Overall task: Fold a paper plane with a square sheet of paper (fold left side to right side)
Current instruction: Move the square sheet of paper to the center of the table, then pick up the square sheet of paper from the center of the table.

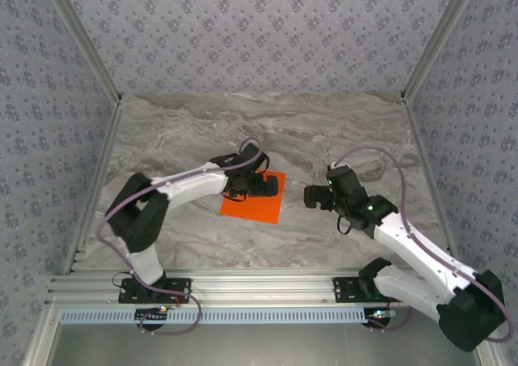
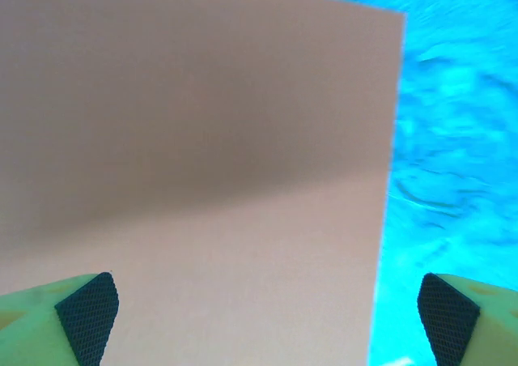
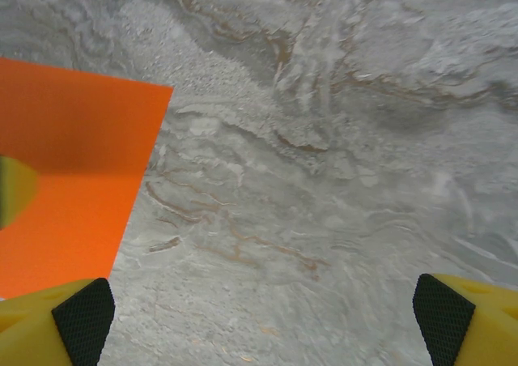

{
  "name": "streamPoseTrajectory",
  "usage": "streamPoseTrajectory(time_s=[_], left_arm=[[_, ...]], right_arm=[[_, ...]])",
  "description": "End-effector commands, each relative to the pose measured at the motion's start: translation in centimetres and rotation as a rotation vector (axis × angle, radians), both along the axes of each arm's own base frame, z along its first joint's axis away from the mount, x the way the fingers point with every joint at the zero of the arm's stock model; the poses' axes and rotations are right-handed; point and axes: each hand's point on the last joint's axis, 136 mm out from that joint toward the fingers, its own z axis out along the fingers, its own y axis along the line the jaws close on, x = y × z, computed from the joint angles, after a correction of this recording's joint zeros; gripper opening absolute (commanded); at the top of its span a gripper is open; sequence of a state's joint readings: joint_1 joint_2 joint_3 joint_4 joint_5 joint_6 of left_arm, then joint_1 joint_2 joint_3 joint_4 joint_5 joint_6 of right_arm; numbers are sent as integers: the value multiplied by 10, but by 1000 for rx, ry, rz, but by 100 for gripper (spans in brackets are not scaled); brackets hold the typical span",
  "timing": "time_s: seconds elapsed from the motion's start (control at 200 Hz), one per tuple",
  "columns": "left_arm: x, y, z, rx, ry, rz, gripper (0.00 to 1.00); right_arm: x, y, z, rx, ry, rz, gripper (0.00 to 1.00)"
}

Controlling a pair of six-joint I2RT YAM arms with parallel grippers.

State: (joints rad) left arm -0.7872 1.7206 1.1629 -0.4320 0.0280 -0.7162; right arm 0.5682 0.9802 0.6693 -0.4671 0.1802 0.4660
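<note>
Hovering your left gripper (image 1: pixel 261 186), jaws spread wide, over the sheet of paper (image 1: pixel 252 207) at frame centre, likely to pin it | right gripper (image 1: pixel 312 196) also spread, poised just right of it.

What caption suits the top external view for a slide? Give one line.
Left gripper over the flat, unfolded sheet of paper on the marble table; right gripper just off its right edge.

Bare grey marbled tabletop (image 1: pixel 324 131) separates the flat bright orange paper sheet (image 1: pixel 252 206) from the right gripper (image 1: pixel 311 196), leaving a passage. The left gripper (image 1: pixel 270 186), jaws spread wide, blocks the sheet's far edge.
</note>
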Motion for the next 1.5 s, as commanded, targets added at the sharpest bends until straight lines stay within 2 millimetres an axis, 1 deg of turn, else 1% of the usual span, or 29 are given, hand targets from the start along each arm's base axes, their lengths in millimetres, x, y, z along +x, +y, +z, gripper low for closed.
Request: streamPoseTrajectory(time_s=[0.0, 0.035, 0.095, 0.105, 0.125, 0.195, 0.26, 0.39, 0.48, 0.625, 0.779, 0.874, 0.984, 1.074, 1.274, 1.284, 1.289, 1.304, 1.409, 1.499], left_arm=[[-1, 23, 34, -113, -48, 35, 98], [-4, 34, 34, -143, -39, 47, 98], [-9, 46, 31, -215, -21, 62, 98], [-8, 48, 32, -230, -24, 67, 98], [-10, 53, 29, -249, -13, 77, 98], [-15, 63, 25, -325, 3, 91, 98], [-17, 67, 23, -382, 12, 94, 97], [-22, 65, 18, -432, 38, 74, 96], [-23, 59, 12, -455, 66, 64, 93], [-23, 57, -6, -442, 112, 73, 92], [-27, 51, -17, -435, 147, 64, 92], [-30, 51, -23, -416, 159, 63, 92], [-33, 55, -33, -374, 174, 73, 92], [-35, 57, -39, -348, 182, 75, 92], [-37, 60, -48, -302, 191, 78, 91], [-37, 60, -49, -300, 192, 78, 91], [-37, 60, -49, -300, 191, 79, 91], [-37, 60, -50, -297, 194, 79, 91], [-38, 61, -54, -285, 198, 82, 89], [-38, 61, -57, -281, 202, 85, 88]], right_arm=[[21, 34, 16, 125, -16, 32, 100], [27, 40, 14, 137, -6, 36, 100], [36, 47, 9, 150, 12, 29, 100], [38, 48, 7, 151, 17, 26, 100], [41, 51, 6, 158, 18, 25, 100], [53, 59, -2, 173, 39, 13, 100], [64, 69, -12, 178, 69, 18, 100], [82, 86, -26, 163, 115, 27, 100], [93, 92, -36, 140, 137, 14, 100], [103, 102, -52, 97, 178, 10, 100], [112, 113, -69, 76, 214, 19, 100], [113, 117, -80, 58, 237, 18, 100], [112, 123, -91, 40, 264, 25, 100], [103, 127, -106, 17, 302, 39, 100], [89, 143, -122, 22, 348, 72, 100], [88, 144, -122, 22, 349, 75, 100], [91, 149, -117, 33, 337, 80, 100], [93, 153, -114, 43, 332, 86, 100], [83, 169, -116, 51, 346, 127, 100], [75, 181, -114, 58, 351, 163, 100]])
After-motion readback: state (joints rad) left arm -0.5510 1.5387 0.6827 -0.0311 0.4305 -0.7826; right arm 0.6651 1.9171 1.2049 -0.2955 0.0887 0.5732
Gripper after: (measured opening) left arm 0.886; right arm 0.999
